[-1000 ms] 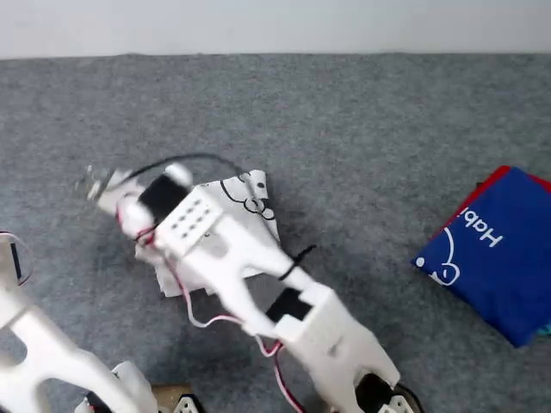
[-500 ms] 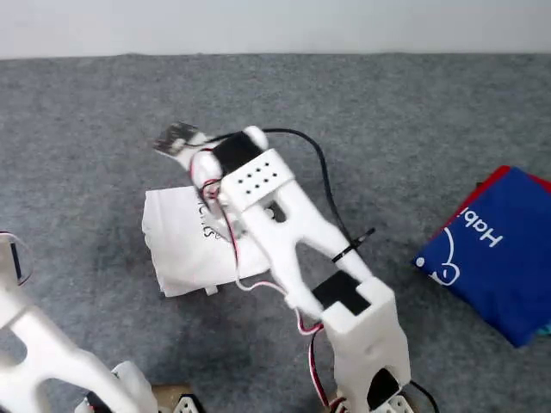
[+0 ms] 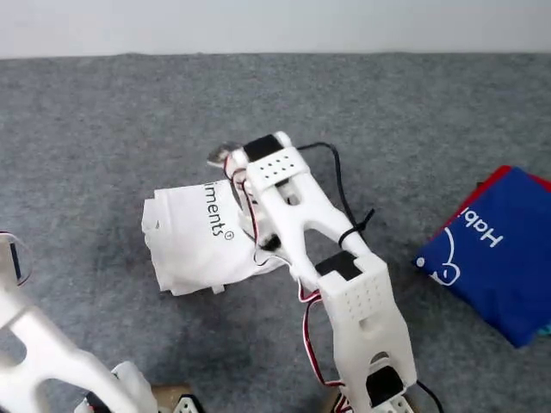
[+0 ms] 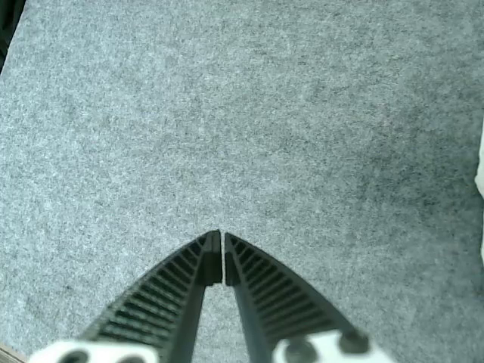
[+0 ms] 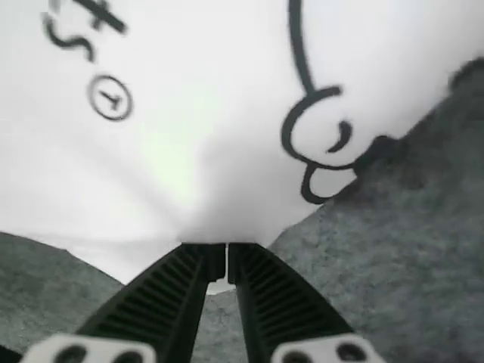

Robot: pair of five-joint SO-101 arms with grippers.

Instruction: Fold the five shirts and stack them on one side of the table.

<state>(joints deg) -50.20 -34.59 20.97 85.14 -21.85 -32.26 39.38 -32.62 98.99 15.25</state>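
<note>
A white shirt with black print lies crumpled at the middle left of the grey mat. My right gripper sits at the shirt's near right corner. In the right wrist view that gripper is shut, with the white shirt pinched at its tips. A folded blue shirt lies on top of a stack at the right edge. My left gripper is shut over bare mat, with a sliver of the white shirt off to one side.
The right arm stretches from the front edge across the middle of the mat. The left arm stands at the front left corner. A pale wall borders the mat's far edge.
The right arm swung from the shirt's left side over to its near right corner. The white shirt stayed as it lay, and black lettering is now in view.
</note>
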